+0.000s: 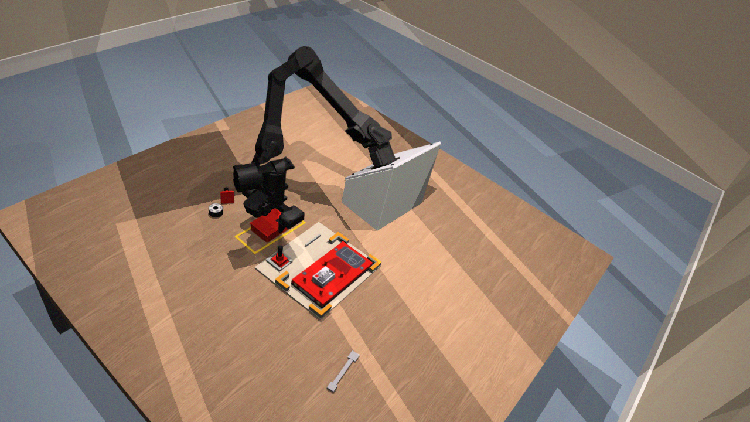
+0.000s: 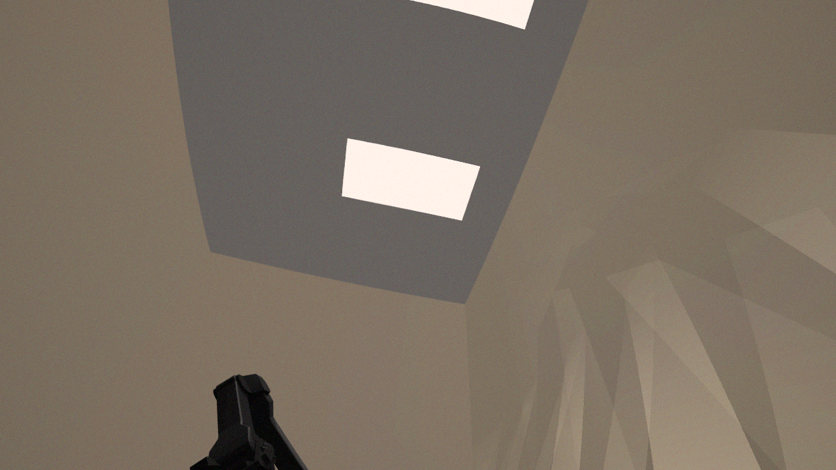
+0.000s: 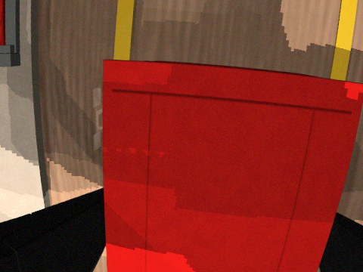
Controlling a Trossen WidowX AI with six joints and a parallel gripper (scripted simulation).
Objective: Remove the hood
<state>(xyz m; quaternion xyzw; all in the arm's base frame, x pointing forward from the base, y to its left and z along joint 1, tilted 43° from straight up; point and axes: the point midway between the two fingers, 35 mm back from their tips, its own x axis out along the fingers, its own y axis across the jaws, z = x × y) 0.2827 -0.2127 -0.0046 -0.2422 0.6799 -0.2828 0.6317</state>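
The red hood (image 1: 265, 228) (image 3: 227, 159) is between the fingers of my gripper (image 1: 272, 216) (image 3: 216, 211), which is shut on it. In the wrist view the black fingers are at its left and right sides. The hood is low over the marked area, a yellow outline (image 1: 245, 244) (image 3: 124, 30) on the table. Bare marked area shows beyond the hood in the wrist view. Whether the hood's underside touches the table, I cannot tell. The red toy car (image 1: 335, 286) sits without its hood, its grey engine block (image 1: 323, 275) showing.
A pale board (image 1: 268, 269) (image 3: 19, 113) carries the car, orange corner brackets (image 1: 320, 309), a red piece with a black post (image 1: 279, 258) and a thin rod (image 1: 312, 240). A wheel (image 1: 215, 210) and red block (image 1: 227, 197) lie left. A grey panel (image 1: 388, 196) stands behind; a bar (image 1: 343, 371) lies in front.
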